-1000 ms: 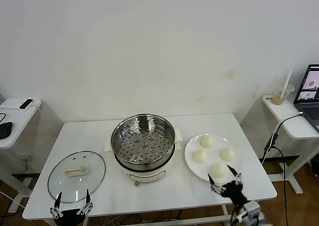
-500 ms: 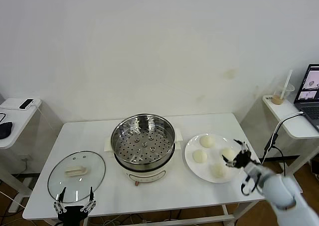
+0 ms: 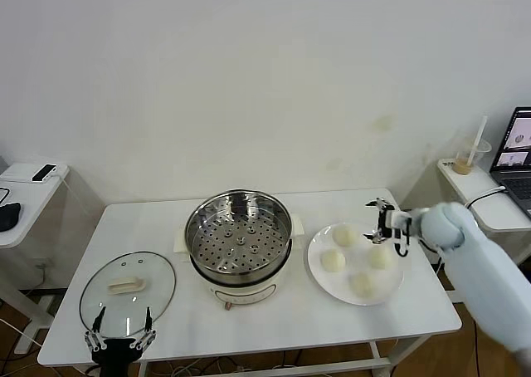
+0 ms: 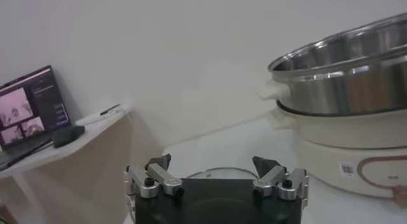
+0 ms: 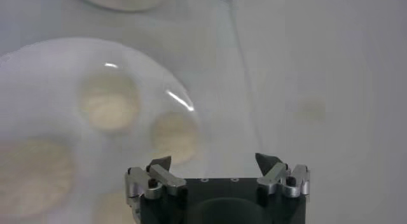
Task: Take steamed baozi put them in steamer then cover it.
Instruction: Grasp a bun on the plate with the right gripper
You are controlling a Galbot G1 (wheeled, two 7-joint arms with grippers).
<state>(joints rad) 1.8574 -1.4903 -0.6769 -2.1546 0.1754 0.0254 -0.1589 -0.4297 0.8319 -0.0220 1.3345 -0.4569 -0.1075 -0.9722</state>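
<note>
Four cream-white baozi lie on a white plate (image 3: pixel 355 259) right of the steamer: one at the back (image 3: pixel 344 237), one on the left (image 3: pixel 332 261), one on the right (image 3: pixel 380 258), one at the front (image 3: pixel 362 284). The steel steamer (image 3: pixel 239 236) with its perforated tray stands empty at the table's middle. The glass cover (image 3: pixel 127 287) lies flat at the front left. My right gripper (image 3: pixel 382 222) is open and empty above the plate's far right side; its wrist view shows baozi (image 5: pixel 109 104) below its fingers (image 5: pixel 215 160). My left gripper (image 3: pixel 120 331) is open by the cover's near edge.
A side table on the left (image 3: pixel 21 194) holds a mouse and a phone. A side table on the right holds a drink cup (image 3: pixel 469 157) and a laptop (image 3: pixel 518 149), with a cable hanging down. The left wrist view shows the steamer pot (image 4: pixel 343 72) ahead.
My right arm has swung up from the table's front edge, across the plate, to above its far right side. The left gripper has barely moved. The baozi have not moved.
</note>
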